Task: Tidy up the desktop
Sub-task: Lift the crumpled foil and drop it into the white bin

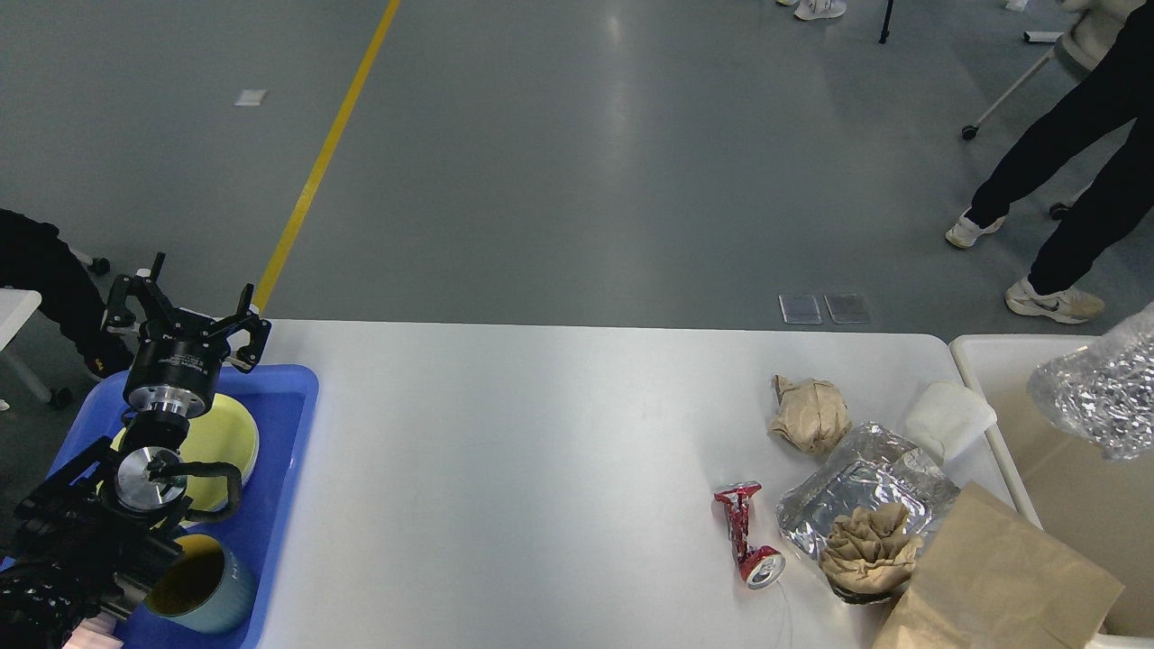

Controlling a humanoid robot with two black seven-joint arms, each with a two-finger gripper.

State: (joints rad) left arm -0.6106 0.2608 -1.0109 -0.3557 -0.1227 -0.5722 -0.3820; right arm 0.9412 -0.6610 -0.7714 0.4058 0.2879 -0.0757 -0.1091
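Although only the head view is on hand, it shows the counter (pixel 541 451) well: a broad, glossy white-grey slab filling the lower half of the picture, stiff and fixed, so nothing about it is to be lifted; what will be handled is the litter bunched at its right end. There lie a crumpled brown paper wad (pixel 810 415), a crushed red can (pixel 745 534), a foil tray (pixel 865 491) with more crumpled paper in it, a white wrapper (pixel 947 421) and a brown paper bag (pixel 1001 581). All look light and easily dented (the can, I judge, is best pinched across its flattened middle, the wads anywhere, the foil tray by its rim). The slick top may let them skid when nudged. At the right edge a crinkled piece of clear plastic hangs over the cream bin (pixel 978 379), but the right gripper is out of sight. The left gripper (pixel 185 302) stands with its fingers spread, holding nothing, above the blue tray (pixel 284 433), which carries a yellow plate (pixel 225 437) and a cup (pixel 194 595). Beyond the counter is grey floor with a yellow line (pixel 325 153) and a person's legs (pixel 1064 198).
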